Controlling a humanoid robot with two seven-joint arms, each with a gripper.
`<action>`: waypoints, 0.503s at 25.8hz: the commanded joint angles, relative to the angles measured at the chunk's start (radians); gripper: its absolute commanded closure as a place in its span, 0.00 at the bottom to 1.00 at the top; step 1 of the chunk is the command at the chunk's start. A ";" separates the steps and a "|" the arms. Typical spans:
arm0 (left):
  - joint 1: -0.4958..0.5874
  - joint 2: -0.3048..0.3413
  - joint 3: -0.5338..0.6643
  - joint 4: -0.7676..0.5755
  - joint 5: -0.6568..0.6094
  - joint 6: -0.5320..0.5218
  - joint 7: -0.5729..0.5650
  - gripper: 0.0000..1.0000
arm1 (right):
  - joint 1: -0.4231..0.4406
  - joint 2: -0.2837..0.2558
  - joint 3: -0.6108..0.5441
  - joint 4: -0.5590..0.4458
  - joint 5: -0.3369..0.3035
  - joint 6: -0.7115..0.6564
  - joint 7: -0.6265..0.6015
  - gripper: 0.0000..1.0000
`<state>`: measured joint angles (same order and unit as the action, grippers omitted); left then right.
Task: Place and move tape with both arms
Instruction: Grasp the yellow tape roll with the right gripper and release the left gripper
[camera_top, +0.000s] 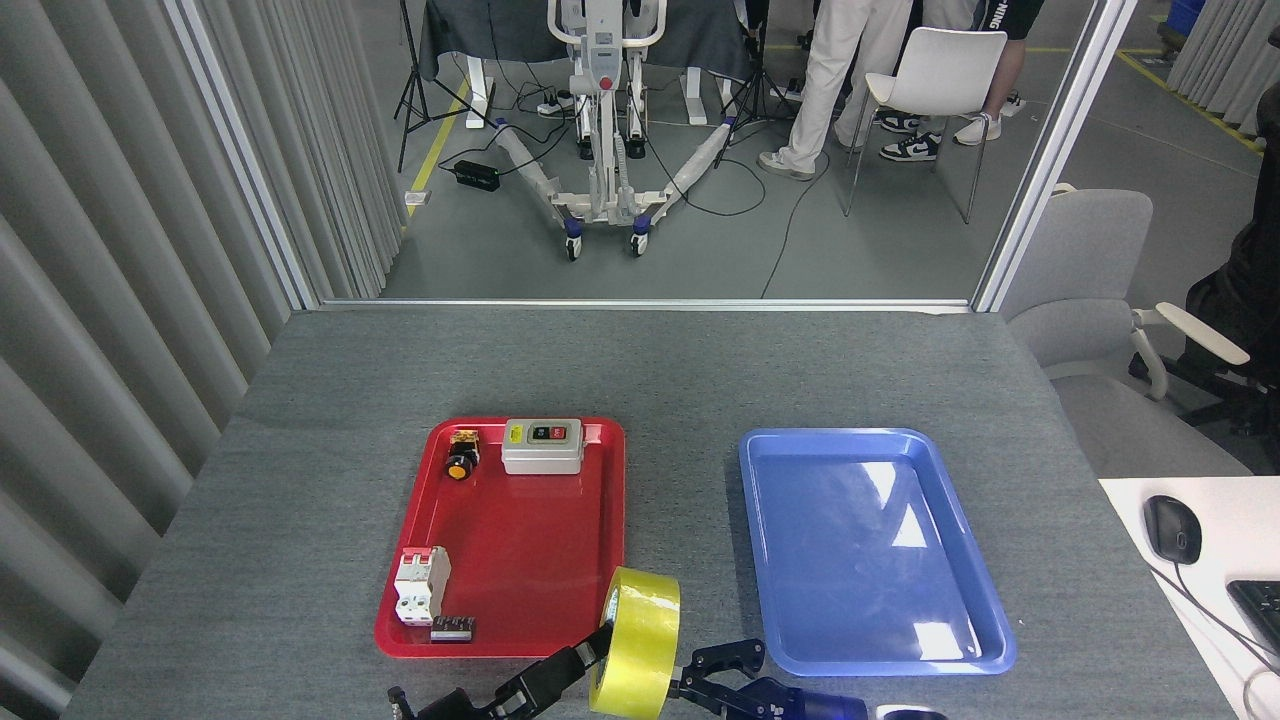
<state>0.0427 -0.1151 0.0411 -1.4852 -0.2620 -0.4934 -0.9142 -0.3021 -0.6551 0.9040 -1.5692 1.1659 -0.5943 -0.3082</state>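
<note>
The tape, a wide yellow roll with a white core, is held up off the table at the bottom centre, between the two trays. My left gripper comes in from the lower left and is shut on the tape, with one black finger reaching to the core side. My right gripper sits just right of the roll, low in the view, with its black fingers spread open. Whether those fingers touch the roll's right face I cannot tell. Most of both arms is cut off by the bottom edge.
A red tray on the left holds a grey switch box, a small yellow push button, a white circuit breaker and a small black part. The blue tray lies to the right. A mouse lies on a white desk at far right.
</note>
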 joint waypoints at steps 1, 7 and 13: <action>-0.001 0.000 0.002 0.002 0.001 -0.001 0.000 0.93 | 0.000 -0.001 0.000 0.003 0.000 0.004 0.000 0.61; -0.001 0.000 0.003 0.002 0.001 0.001 0.000 0.93 | 0.000 -0.001 0.000 0.008 0.000 0.004 0.000 0.75; -0.001 -0.002 0.016 0.003 0.001 0.001 0.000 0.93 | 0.000 -0.001 0.000 0.008 0.000 0.002 0.000 0.82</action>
<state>0.0415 -0.1155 0.0487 -1.4829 -0.2608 -0.4914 -0.9220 -0.3027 -0.6563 0.9035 -1.5616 1.1657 -0.5892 -0.3044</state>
